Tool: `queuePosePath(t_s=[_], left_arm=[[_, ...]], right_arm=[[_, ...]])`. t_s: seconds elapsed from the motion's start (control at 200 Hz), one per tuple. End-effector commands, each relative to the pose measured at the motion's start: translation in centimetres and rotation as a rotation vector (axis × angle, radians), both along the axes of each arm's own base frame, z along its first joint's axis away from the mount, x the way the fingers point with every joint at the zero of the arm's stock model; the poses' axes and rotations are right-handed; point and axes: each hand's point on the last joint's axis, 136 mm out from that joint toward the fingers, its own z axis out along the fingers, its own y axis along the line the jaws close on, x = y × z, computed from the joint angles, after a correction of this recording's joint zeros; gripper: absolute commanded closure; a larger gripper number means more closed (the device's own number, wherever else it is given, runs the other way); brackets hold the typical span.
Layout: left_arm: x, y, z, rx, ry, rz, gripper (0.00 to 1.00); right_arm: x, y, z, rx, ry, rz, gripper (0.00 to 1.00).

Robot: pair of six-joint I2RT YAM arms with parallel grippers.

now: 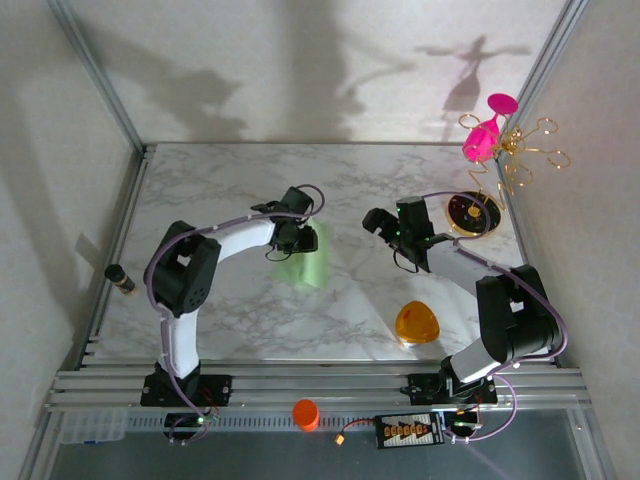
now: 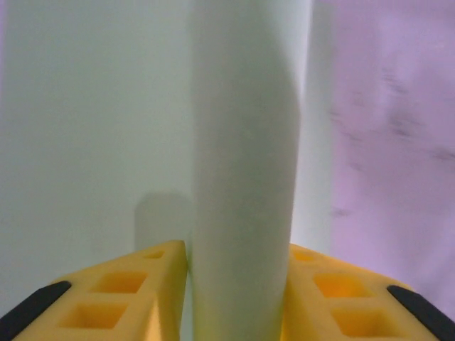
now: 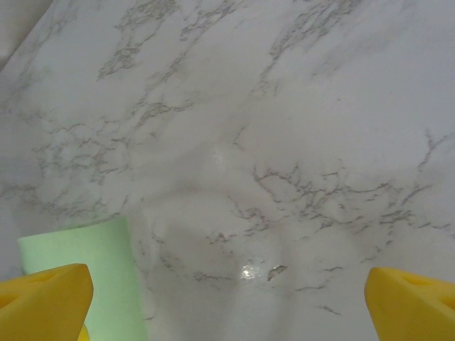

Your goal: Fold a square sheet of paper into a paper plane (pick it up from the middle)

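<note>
The square sheet of paper [image 1: 312, 260] is pale green and lies mid-table, raised along its middle. My left gripper [image 1: 297, 238] is down on it. In the left wrist view the paper [image 2: 242, 163] bulges up as a rounded ridge between the yellow fingers [image 2: 142, 288], touching both, so the left gripper [image 2: 238, 284] is still closing on it. My right gripper [image 1: 385, 228] hovers to the paper's right, open, with bare marble between its yellow fingertips [image 3: 43, 298]. The right wrist view has the right gripper [image 3: 227, 302] empty and a corner of the paper [image 3: 92, 263] at lower left.
An orange rounded-triangle object [image 1: 417, 322] lies near the front right. A dark disc on a gold plate [image 1: 472, 212], a pink glass [image 1: 485, 135] and a gold wire stand [image 1: 528, 160] crowd the back right. A small dark cylinder [image 1: 120, 278] sits at the left edge.
</note>
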Motion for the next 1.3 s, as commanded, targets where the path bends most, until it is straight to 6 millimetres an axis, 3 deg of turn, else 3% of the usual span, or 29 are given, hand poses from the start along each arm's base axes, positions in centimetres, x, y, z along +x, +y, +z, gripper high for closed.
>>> queuePosePath(t_s=[0.0,0.095,0.205,0.436,0.646,0.956,1.066,1.212,1.297], left_arm=[[-0.1,-3.2,6.5,-0.281,-0.046,-0.027,0.65],[-0.5,-3.8,8.7,-0.400,-0.054,-0.025,0.66],[-0.7,-3.6,8.8,-0.481,-0.033,-0.009,0.66],[-0.1,-1.6,3.3,-0.398,0.042,0.058,0.68],[0.0,1.1,-1.3,-0.216,0.071,0.102,0.73],[-0.4,3.2,-3.8,-0.117,0.086,0.183,0.78],[-0.6,3.6,-4.0,-0.101,0.088,0.201,0.78],[-0.9,3.7,-4.7,-0.082,0.103,0.178,0.78],[-1.0,3.6,-5.0,-0.065,0.111,0.146,0.78]], right_arm=[[0.4,1.0,0.9,0.065,-0.035,0.041,0.02],[0.5,1.6,1.4,0.100,-0.058,0.077,0.02],[0.5,2.4,1.6,0.138,-0.073,0.113,0.02],[0.1,4.6,1.2,0.212,-0.067,0.231,0.06],[-0.3,5.3,0.0,0.226,-0.030,0.266,0.13],[-0.4,5.8,-1.4,0.192,0.000,0.288,0.20],[-0.5,7.3,-1.8,0.195,0.016,0.351,0.31],[-0.9,10.8,-2.2,0.191,0.042,0.477,0.59],[-1.5,12.6,-2.7,0.170,0.061,0.539,0.69]])
